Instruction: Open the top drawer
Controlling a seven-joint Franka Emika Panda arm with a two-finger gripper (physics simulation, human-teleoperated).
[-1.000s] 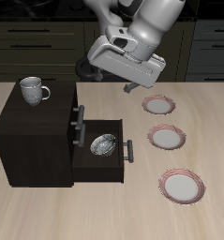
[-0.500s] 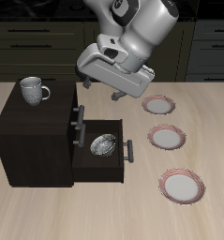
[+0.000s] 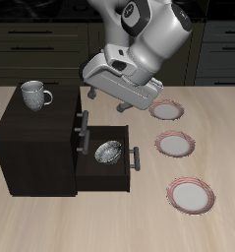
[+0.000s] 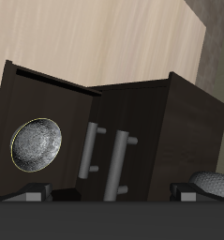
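The dark-brown cabinet (image 3: 35,138) stands on the table with its front toward the plates. Its top drawer (image 3: 78,115) is shut, with a short grey bar handle (image 3: 83,119). A same-looking handle (image 3: 87,134) sits one level lower. The lowest drawer (image 3: 109,157) is pulled out and holds a metal bowl (image 3: 108,152). My gripper (image 3: 109,101) is open and empty, tilted, hovering above and just in front of the top drawer's handle without touching it. The wrist view shows the top drawer's front (image 4: 146,141), its handle (image 4: 120,161), the lower handle (image 4: 88,150) and the bowl (image 4: 37,145).
A grey mug (image 3: 32,94) stands on the cabinet's top and shows in the wrist view (image 4: 212,183). Three pink-rimmed plates lie in a row beside the cabinet's front: one farthest back (image 3: 167,110), one in the middle (image 3: 174,144), one nearest the front edge (image 3: 190,194).
The gripper has swung and tilted over the cabinet's front, coming a little closer to the top drawer's handle. The drawers, bowl, mug and plates have not moved.
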